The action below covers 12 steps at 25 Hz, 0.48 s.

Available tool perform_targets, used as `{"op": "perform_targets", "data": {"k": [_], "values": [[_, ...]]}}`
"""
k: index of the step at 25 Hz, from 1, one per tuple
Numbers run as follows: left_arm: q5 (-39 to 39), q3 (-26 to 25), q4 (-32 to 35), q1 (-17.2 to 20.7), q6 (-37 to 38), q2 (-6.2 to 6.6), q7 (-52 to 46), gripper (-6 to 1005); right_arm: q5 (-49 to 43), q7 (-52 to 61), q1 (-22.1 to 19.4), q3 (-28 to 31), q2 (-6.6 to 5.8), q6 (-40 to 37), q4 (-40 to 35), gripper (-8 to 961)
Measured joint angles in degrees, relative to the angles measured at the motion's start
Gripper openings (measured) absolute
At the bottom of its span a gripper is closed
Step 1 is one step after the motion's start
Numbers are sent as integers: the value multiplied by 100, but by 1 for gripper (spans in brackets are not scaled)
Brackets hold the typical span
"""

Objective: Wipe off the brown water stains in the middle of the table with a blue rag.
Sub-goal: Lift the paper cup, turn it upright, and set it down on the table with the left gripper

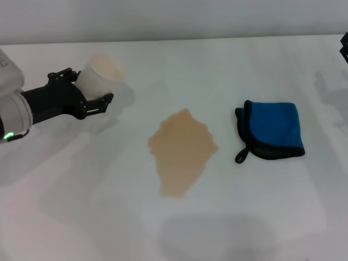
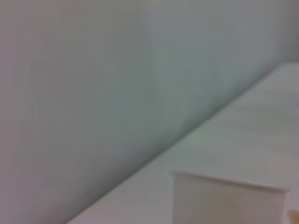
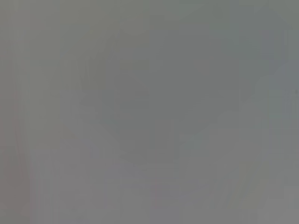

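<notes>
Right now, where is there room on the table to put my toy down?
The table is bare all along its near edge, below the brown water stains and the blue rag. The far strip behind them is bare too. The left gripper holds a paper cup at the far left.

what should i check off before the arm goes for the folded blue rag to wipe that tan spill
1. Folded bright blue rag with black edging lies flat on the white matte table, nothing on it: ok.
2. Rag sits apart from the tan-brown irregular water stain, on the robot's right of it: ok.
3. Stain not wiped, outline whole: ok to start.
4. Left gripper grips the cream paper cup, so it is not free for the rag: not ok.
5. Cup held off to the left, clear of the stain: ok.
6. Right gripper, only a dark sliver at the head view's right edge; finger state: cannot tell.
</notes>
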Motion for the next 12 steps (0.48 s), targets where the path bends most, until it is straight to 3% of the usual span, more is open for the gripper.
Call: {"op": "perform_targets", "data": {"k": [4, 6, 7, 12], "values": [[-1315, -2, -720, 17, 69, -16, 949, 817, 0, 0, -4, 0, 0, 0, -48, 736], [-1547, -3, -864, 20, 52, -17, 1108, 817, 0, 0, 2, 0, 0, 0, -52, 736], [-2138, -4, -1239, 23, -41, -23, 1546, 817, 0, 0, 3, 0, -1, 0, -53, 736], [-2920, -4, -1769, 25, -173, -49, 2103, 816, 0, 0, 3, 0, -9, 94, -168, 736]]}}
